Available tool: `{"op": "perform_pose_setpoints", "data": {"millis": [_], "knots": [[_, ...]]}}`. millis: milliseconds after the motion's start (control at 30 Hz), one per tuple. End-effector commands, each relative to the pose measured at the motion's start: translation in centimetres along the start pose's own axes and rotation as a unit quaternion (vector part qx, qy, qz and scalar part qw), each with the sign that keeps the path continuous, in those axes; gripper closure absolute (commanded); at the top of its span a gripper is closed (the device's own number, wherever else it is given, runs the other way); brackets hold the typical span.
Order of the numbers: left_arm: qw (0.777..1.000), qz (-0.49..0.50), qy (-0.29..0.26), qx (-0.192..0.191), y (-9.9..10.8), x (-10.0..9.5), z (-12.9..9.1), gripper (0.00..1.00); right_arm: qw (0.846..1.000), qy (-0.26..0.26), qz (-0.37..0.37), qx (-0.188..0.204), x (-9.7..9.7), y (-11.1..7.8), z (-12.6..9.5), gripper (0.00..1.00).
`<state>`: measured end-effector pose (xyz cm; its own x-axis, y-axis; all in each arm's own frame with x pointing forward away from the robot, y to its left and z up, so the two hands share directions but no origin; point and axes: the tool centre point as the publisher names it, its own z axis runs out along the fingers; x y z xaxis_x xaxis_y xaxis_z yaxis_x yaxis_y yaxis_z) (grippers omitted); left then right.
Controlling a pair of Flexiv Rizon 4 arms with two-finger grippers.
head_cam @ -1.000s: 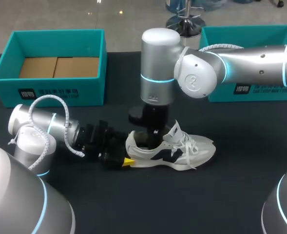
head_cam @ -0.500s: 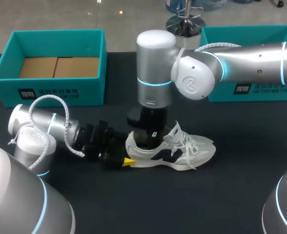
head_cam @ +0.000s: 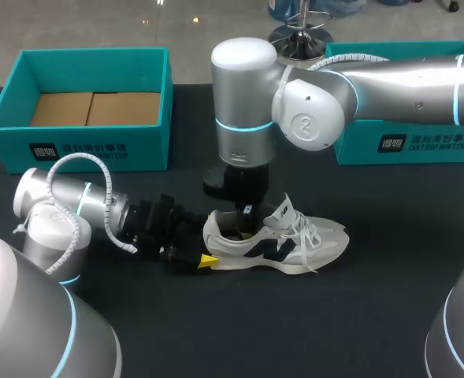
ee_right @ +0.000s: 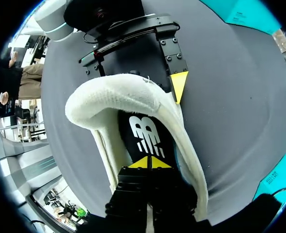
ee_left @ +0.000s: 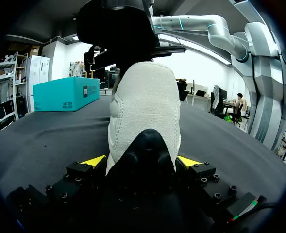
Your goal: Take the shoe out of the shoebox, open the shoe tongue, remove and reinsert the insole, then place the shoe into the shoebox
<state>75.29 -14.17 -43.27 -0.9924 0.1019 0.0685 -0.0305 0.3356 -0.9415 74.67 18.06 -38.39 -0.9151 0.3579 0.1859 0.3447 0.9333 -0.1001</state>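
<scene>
Sneaker (head_cam: 283,244) held at the heel, insole lift next

My left gripper (ee_left: 142,162) pinched the sneaker's heel from both sides, toe pointing away along the table (head_cam: 373,299). My right gripper (ee_right: 150,162), tips pressed together, sat inside the collar on the insole (ee_right: 145,133). I judged straight up the free path, with the shoebox (head_cam: 90,146) well apart.

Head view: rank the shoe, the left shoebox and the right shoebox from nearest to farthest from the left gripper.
1. shoe: its heel sits between the fingers of the left gripper.
2. left shoebox: behind the gripper, toward the table's left.
3. right shoebox: across the table, at the back right.
</scene>
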Motion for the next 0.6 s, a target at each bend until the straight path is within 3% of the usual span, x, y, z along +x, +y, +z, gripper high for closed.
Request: {"op": "perform_pose_setpoints", "data": {"millis": [33, 333, 600], "knots": [[1.000, 0.000, -0.001, 0.000, 0.2, 0.0, 0.3, 1.00, 1.000, -0.014, 0.003, -0.004, 0.3, -1.1, -2.1, 1.00], [1.000, 0.000, -0.001, 0.000, 0.2, 0.0, 0.3, 1.00, 0.999, -0.035, 0.009, -0.009, 0.0, -1.8, -3.9, 1.00], [1.000, 0.000, -0.001, 0.000, 0.2, 0.0, 0.3, 1.00, 1.000, -0.026, -0.001, -0.013, -0.3, -0.8, -2.6, 1.00]]}}
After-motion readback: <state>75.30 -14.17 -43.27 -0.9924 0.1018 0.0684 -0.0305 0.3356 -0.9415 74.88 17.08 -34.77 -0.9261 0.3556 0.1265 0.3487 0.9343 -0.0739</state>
